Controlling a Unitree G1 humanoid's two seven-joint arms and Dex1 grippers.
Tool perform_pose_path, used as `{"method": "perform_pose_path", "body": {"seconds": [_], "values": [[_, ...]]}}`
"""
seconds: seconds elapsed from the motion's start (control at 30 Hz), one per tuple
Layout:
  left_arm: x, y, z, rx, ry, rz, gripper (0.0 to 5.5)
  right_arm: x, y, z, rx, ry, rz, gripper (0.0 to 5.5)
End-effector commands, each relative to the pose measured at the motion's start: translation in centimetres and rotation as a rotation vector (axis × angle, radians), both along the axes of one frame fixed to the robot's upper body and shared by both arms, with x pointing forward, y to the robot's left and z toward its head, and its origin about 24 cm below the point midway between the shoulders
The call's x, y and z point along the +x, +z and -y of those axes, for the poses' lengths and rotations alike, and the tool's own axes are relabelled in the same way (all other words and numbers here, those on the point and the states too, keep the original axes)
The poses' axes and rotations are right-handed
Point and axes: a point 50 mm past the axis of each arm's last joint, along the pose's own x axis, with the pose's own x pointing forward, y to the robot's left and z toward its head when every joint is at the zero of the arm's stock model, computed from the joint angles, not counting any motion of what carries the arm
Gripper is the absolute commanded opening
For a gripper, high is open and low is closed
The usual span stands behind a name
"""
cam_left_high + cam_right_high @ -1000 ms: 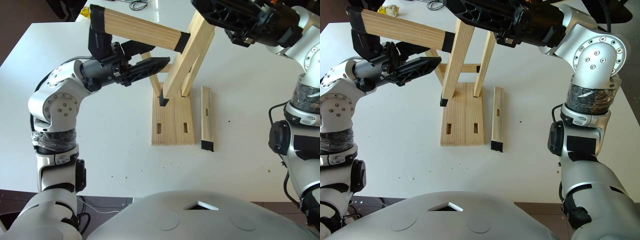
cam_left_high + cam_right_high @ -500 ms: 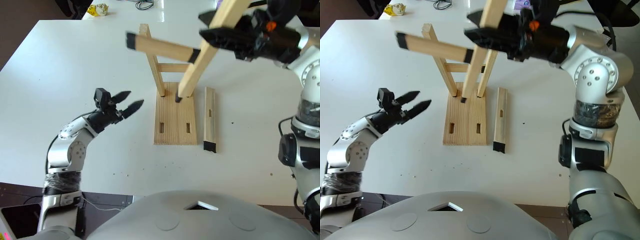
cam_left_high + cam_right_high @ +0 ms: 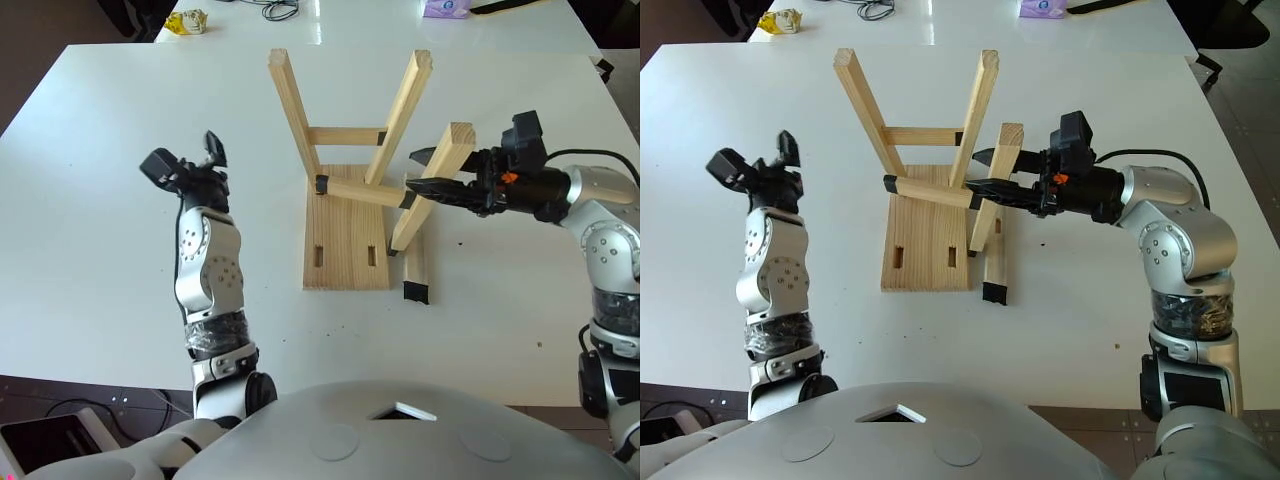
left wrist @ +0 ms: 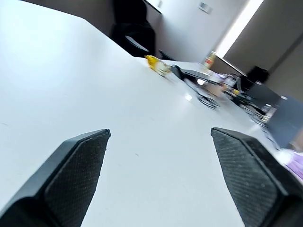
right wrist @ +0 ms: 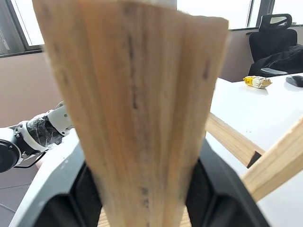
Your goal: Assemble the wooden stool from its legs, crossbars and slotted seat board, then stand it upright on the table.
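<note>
A leg (image 3: 445, 160) with its own crossbar, separate from the stiff, probably light wooden frame (image 3: 345, 135) propped on the seat board (image 3: 345, 262) at the middle of the tabletop (image 3: 110, 220), sits clamped in the right fingers (image 3: 432, 190), likely a sound rigid hold; left fingers (image 3: 213, 148) spread, empty.

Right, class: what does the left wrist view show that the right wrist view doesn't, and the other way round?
Left wrist view only: the left gripper, fingers spread wide with nothing between them, over bare table, and dark cables far off. Right wrist view only: a wooden leg clamped in the right gripper, more stool pieces beside it, and the left arm in the distance. Both: the white table and a yellow packet farther off.
</note>
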Motion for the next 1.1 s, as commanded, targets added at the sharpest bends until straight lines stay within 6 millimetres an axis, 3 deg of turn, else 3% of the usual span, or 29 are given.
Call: {"method": "perform_pose_path", "body": {"seconds": [0.03,0.2,0.57,1.1], "values": [[0.4,-1.3,4.0,-0.121,-0.026,-0.096,3.95,-0.8,2.0,-1.9,0.036,0.095,0.115,2.00],[0.6,-0.4,2.9,-0.159,0.048,-0.076,3.95,-1.4,3.1,-2.4,0.039,0.141,0.166,2.00],[1.5,0.0,4.2,-0.217,-0.074,-0.035,3.95,-1.8,-0.4,-2.2,0.032,0.096,0.053,2.00],[1.1,-0.3,4.8,-0.261,-0.143,-0.042,3.95,-1.3,-1.4,-2.7,-0.014,0.130,0.082,2.00]]}}
